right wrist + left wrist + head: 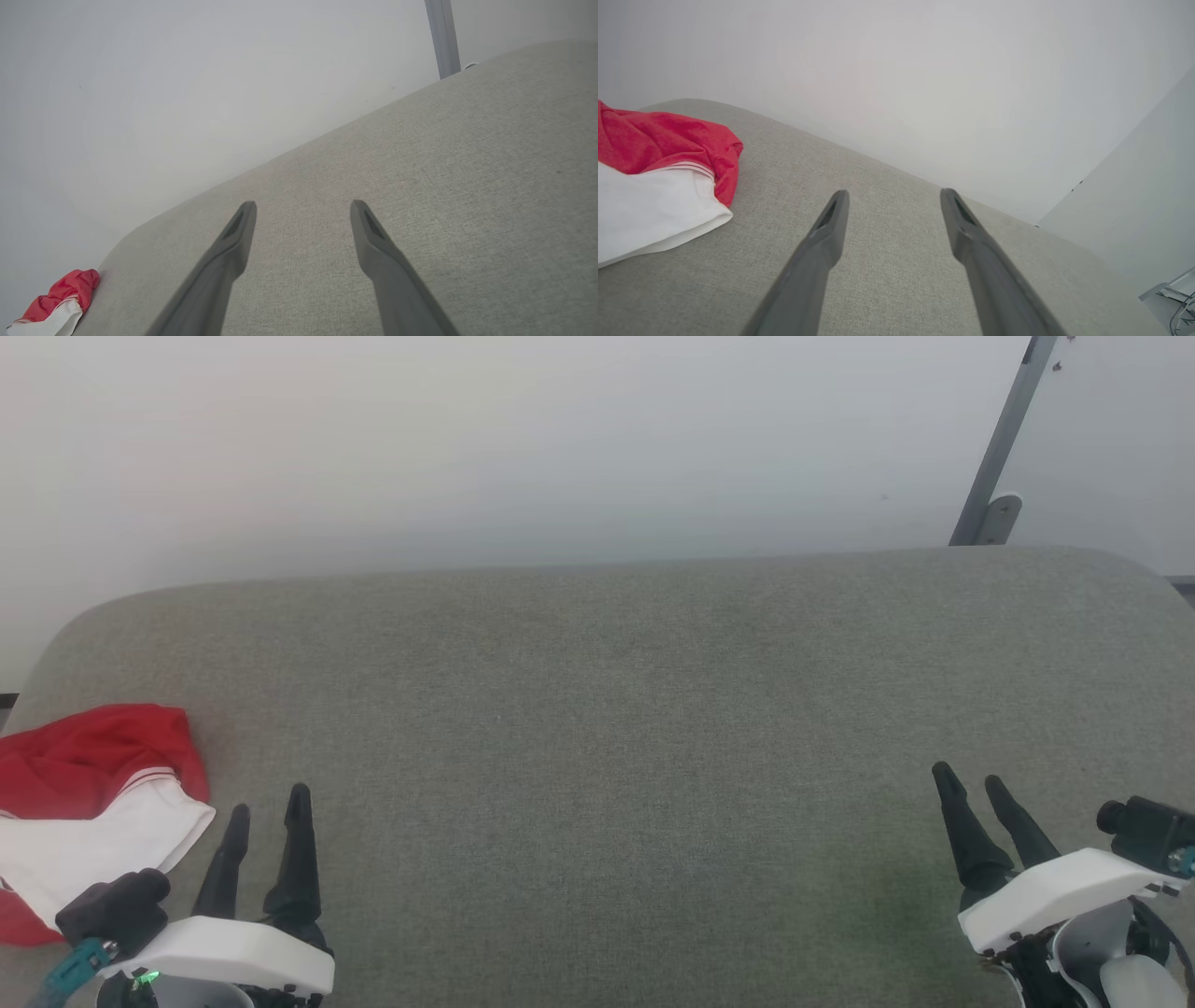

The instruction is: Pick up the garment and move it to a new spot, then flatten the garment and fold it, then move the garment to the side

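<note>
Both left gripper [270, 801] and right gripper [966, 777] are hanging wide open, empty; garment [93, 784] is lying bunched left of the former, risking a one-layer pinch.

left gripper [893, 196]: two dark fingers [822, 247] rise from the bottom edge, spread wide apart, nothing between them
surface [887, 280]: grey woven fabric, rounded far edge running diagonally down to the right
garment [663, 182]: left edge of the view, bunched; red part at the back, white panel in front with thin striped trim where they meet
gripper vs garment: apart, garment off to the left of the left finger
wall [924, 84]: plain pale, behind the surface
</note>
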### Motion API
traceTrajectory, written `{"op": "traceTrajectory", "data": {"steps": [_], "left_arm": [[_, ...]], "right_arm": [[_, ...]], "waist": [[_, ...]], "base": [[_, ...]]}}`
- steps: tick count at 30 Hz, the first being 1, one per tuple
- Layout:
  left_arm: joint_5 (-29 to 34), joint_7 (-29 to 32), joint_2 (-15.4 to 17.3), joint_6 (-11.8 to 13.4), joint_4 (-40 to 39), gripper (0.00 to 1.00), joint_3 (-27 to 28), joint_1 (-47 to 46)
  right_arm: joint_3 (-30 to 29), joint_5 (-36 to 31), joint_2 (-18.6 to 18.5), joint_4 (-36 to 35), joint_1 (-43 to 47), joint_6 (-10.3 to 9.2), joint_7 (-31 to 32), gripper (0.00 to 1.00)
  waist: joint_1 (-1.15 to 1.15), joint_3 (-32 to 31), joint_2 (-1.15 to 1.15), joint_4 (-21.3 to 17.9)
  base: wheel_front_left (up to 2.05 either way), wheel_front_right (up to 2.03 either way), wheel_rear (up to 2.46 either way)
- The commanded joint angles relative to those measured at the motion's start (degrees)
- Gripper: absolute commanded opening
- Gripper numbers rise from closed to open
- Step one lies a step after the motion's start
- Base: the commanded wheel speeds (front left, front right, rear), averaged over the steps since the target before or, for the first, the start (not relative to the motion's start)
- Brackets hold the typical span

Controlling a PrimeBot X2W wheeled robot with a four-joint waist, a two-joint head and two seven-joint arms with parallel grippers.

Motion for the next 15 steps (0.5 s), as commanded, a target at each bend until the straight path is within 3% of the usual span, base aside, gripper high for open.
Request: {"op": "traceTrajectory", "data": {"steps": [1, 15], "left_arm": [[1.5, -0.6, 0.3, -0.4, -0.8, 1.0, 0.3, 0.1], [9.7, -2.6, -0.2, -2.2, -1.2, 1.0, 0.7, 0.5]], "right_arm": [[0.2, -1.2, -0.6, -0.8, -0.9, 0.02, -0.5, 1.0], [0.8, -7.5, -2.1, -1.1, -0.8, 0.03, -2.1, 1.0]], "waist": [[0.0, 0.0, 0.0, 0.0], [0.0, -0.1, 0.0, 0.0]], "base": [[0.0, 0.0, 0.0], [0.0, 0.0, 0.0]]}}
